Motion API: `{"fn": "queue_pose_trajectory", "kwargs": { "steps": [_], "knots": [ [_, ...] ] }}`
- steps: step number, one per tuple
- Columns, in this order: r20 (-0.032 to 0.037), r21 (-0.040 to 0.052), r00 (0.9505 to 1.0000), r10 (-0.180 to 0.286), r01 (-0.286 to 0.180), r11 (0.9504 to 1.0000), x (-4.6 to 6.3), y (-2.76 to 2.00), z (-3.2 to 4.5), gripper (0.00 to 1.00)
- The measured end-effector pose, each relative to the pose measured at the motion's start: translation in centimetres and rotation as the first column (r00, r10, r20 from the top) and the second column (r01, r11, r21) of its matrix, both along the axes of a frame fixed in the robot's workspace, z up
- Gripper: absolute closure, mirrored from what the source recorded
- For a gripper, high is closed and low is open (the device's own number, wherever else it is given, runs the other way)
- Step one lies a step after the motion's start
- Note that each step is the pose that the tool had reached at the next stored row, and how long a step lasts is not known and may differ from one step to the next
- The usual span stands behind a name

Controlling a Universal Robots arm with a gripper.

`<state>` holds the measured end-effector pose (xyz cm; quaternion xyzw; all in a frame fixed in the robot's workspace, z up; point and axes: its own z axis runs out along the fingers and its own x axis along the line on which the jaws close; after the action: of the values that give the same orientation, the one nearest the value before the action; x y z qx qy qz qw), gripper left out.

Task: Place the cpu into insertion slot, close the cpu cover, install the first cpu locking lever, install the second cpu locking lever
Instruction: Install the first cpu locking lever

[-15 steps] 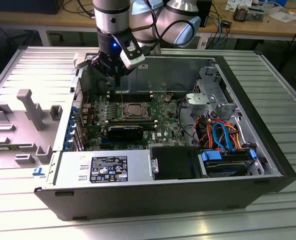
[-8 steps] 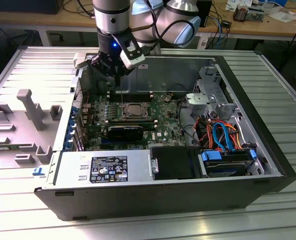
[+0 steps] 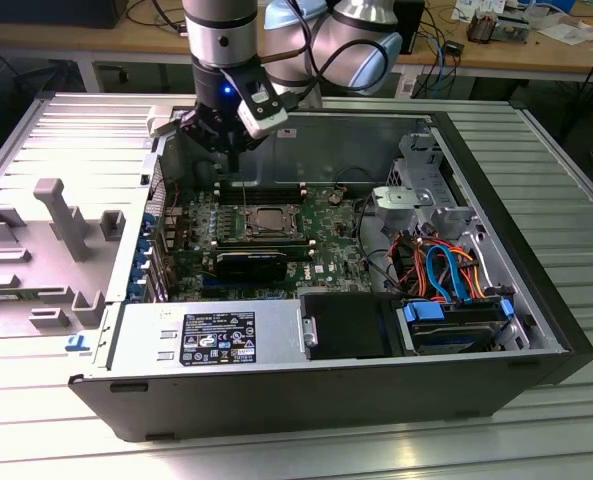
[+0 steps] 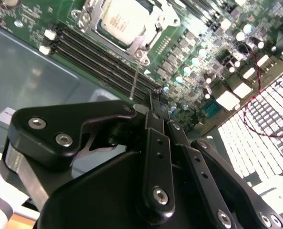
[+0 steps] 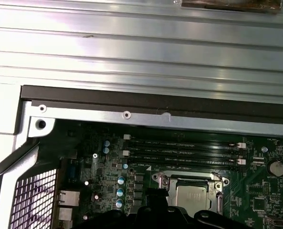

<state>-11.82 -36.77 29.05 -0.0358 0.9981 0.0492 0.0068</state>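
1. Your hand (image 3: 233, 160) hangs inside the open computer case (image 3: 276, 400) that rests on the bench (image 3: 536, 440). It is over the green board (image 3: 326, 235), near the long memory slots (image 4: 98, 57).
2. In the second wrist view the fingers look drawn together, so read the hand as closed. Nothing is pinched between them.
3. The cpu (image 4: 120, 19) sits in the insertion slot (image 3: 266, 236) with its dull silver top up, near the middle of the board and just beside the memory slots.
4. The cpu cover (image 5: 189, 177) appears to lie flat around the chip, with its frame over the chip's edges and its window showing the metal top.
5. A thin wire locking lever (image 4: 135, 76) rises from a corner of the socket towards your hand. Its free end is just beside the fingertips, but I cannot make out whether they touch.
6. Expect the chip to be light, stiff and smooth. Its contacts and those of the slot are probably fragile, so hold it by two opposite edges and never press its face.
7. The cover is likely thin sheet that bends if forced, so push on its tab.
8. The lever looks springy and slippery, so grip it close to its free end, squarely across the wire.
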Motion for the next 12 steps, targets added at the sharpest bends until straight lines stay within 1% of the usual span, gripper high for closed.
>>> {"fn": "queue_pose_trajectory", "kwargs": {
  "steps": [5, 7, 8, 9, 10, 12],
  "knots": [
    [0.0, 0.0, 1.0, 0.0, 0.0, 1.0, -0.2, 0.13, -0.23, 0.89],
    [0.0, 0.0, 1.0, 0.0, 0.0, 1.0, -0.2, 0.21, -0.52, 0.89],
    [0.0001, 0.0, 1.0, 0.0, 0.0, 1.0, -0.2, 0.3, -0.84, 0.89],
    [-0.0002, -0.0016, 1.0, 0.0, 0.0, 1.0, -0.2, 0.49, -1.2, 0.89],
    [-0.0001, -0.006, 1.0, 0.0, 0.0, 1.0, -0.2, 0.6, -1.4, 0.89],
    [0.0001, -0.018, 1.0, -0.003, 0.003, 0.9998, -0.2, 0.8, -1.64, 0.89]
  ]
}}
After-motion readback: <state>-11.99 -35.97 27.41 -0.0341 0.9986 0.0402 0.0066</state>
